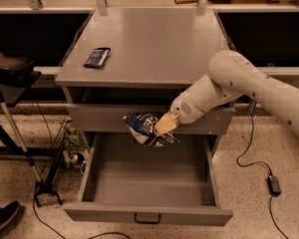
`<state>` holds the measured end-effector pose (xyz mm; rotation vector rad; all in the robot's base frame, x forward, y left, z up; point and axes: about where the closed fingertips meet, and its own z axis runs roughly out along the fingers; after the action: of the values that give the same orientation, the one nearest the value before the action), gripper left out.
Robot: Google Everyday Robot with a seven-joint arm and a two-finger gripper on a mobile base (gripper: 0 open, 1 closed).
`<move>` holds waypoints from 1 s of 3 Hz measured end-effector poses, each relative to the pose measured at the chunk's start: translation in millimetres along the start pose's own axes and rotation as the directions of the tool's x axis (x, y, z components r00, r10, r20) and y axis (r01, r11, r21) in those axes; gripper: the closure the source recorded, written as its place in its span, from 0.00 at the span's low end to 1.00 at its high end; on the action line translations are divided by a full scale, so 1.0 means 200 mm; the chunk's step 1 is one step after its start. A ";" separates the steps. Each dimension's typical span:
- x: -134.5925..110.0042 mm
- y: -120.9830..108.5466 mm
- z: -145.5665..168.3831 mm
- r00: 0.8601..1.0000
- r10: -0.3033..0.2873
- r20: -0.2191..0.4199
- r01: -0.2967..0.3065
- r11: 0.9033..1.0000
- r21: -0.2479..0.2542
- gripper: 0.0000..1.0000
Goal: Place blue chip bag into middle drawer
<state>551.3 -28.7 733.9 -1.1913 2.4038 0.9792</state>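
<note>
Above the 12 o'clock edge of the open middle drawer (148, 216), the gripper (161, 127) holds the blue chip bag (139, 125), jaws clamped on its right end. A small dark packet (97, 57) lies on the cabinet top (154, 44), at 10 o'clock from the bag.

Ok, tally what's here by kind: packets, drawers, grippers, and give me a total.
Packets: 2, the blue chip bag and a small dark packet on the cabinet top.
Drawers: 2, the middle drawer pulled open and a shut drawer front above it.
Grippers: 1, the gripper over the open drawer's back edge, jaws shut on the bag.
Total: 5.
</note>
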 end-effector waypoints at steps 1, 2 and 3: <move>0.27 -0.04 0.01 0.994 0.103 0.028 -0.103 0.995 0.002 1.00; 0.46 -0.12 0.08 0.981 0.194 0.029 -0.194 0.981 -0.021 1.00; 0.60 -0.25 0.20 0.957 0.290 0.021 -0.288 0.956 -0.050 1.00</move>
<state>514.6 -93.3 620.0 -0.8462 2.5945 1.1329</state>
